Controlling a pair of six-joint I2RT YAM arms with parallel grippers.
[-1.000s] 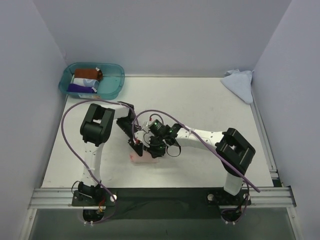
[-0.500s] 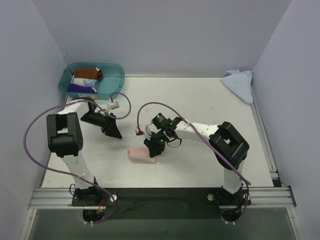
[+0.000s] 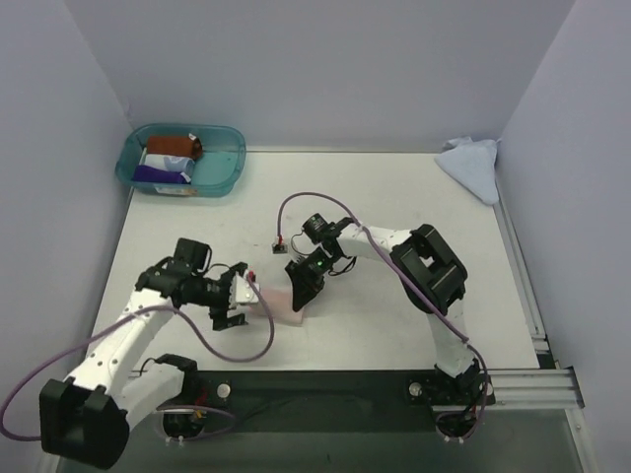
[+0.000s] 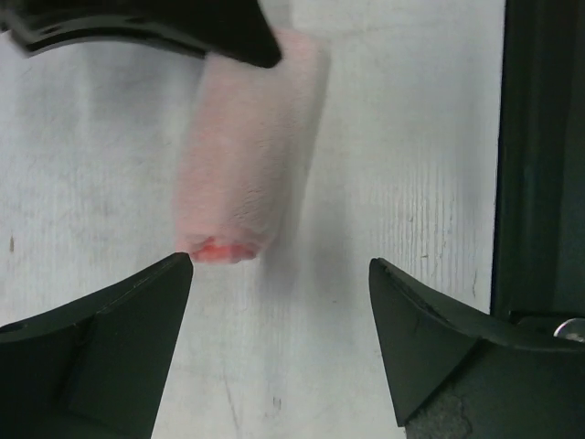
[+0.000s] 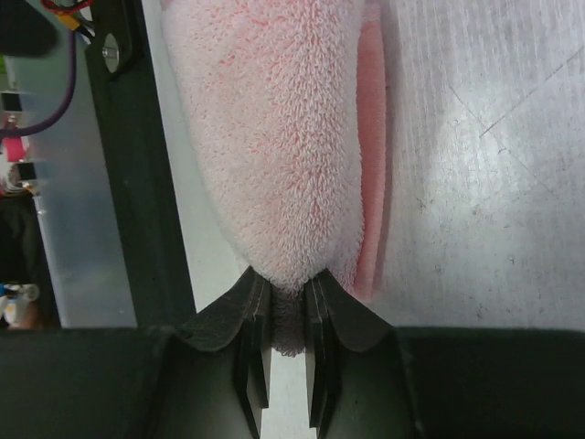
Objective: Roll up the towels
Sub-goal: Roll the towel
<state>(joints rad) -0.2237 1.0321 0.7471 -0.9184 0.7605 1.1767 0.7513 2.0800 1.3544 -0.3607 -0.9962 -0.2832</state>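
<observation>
On the white counter, the pink towel lies rolled near the front middle, one end pinched in the right claw. The left claw gapes wide beside it, empty. The blue towel sits crumpled in the far right corner, not yet rolled.

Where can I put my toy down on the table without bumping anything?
Bare table runs along the back, between the teal tub and the blue towel, and down the right side below that towel. Crowded: front middle, where the left gripper and right gripper meet at the pink towel.
</observation>
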